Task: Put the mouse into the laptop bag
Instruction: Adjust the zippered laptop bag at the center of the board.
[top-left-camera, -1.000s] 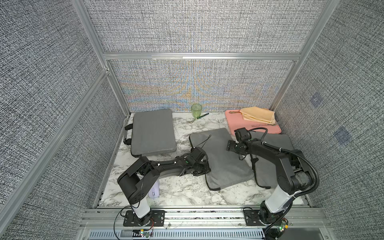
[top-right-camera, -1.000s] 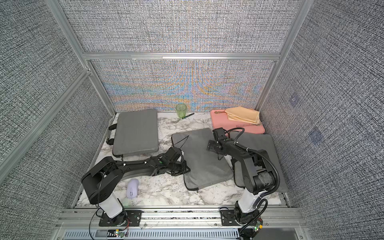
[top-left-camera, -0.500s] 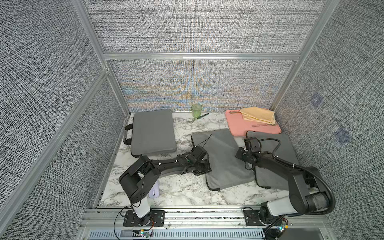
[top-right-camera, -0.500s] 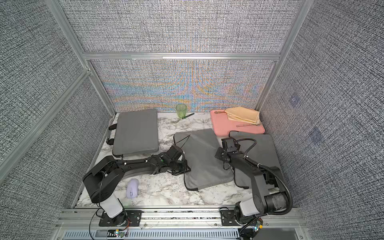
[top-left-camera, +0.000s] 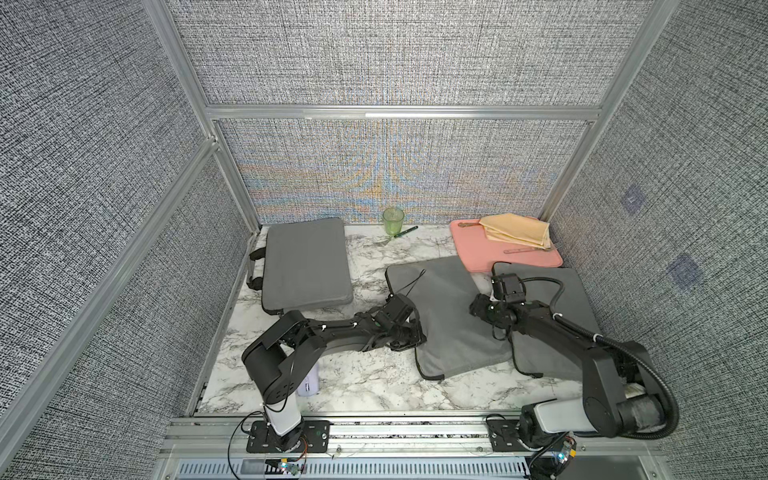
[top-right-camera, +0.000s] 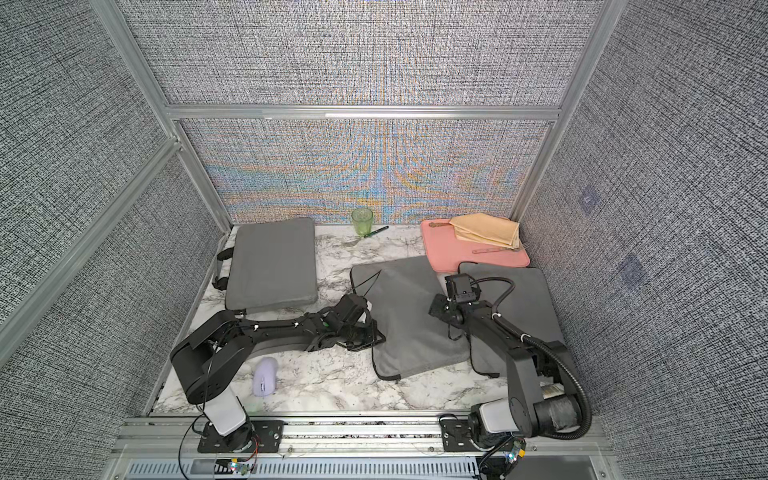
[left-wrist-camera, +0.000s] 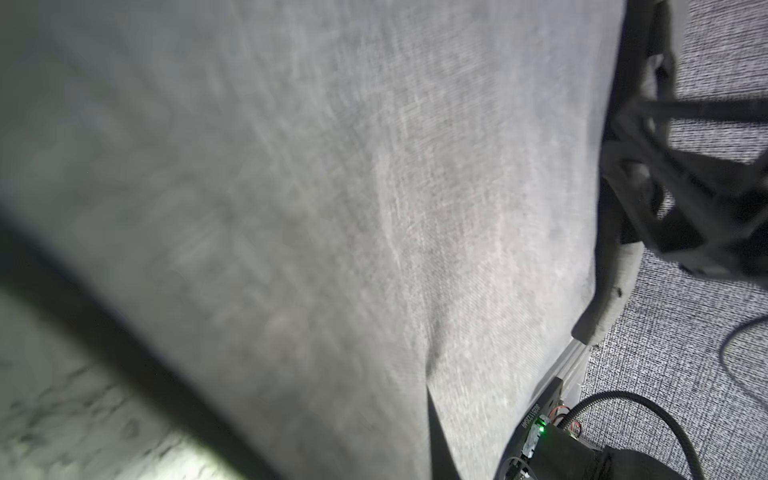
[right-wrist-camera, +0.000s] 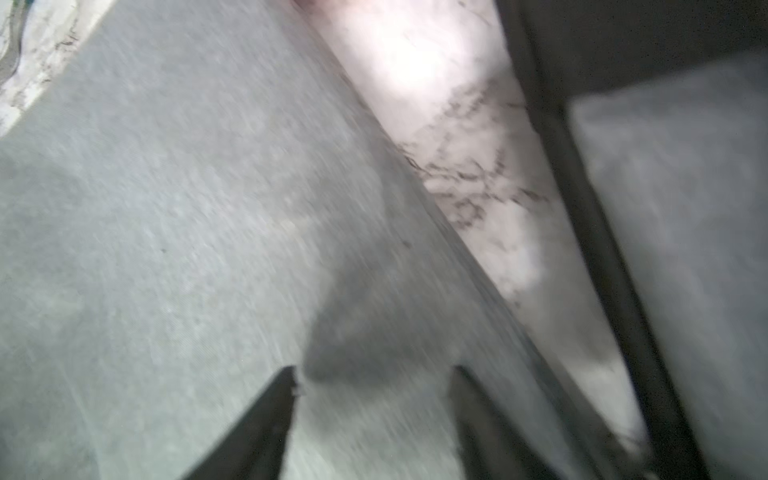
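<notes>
mouse (top-right-camera: 264, 376): loose at table (top-left-camera: 374, 386) front-left corner, not bagged | left end effector (top-left-camera: 413, 337): pressed together, apparently pinching middle laptop bag (top-left-camera: 453, 328) left edge, likely to lift the opening | right end effector (right-wrist-camera: 374, 374): spread, empty, over bag's right edge, probably lining up a grip

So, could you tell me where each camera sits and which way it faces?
Top views: high at the front, looking down on the table; left arm and right arm show.
Left wrist: on the left arm, close to the laptop bag; the right arm shows.
Right wrist: on the right arm, looking along that bag past its open right gripper.
Shared: both wrist views hold bag and table.
</notes>
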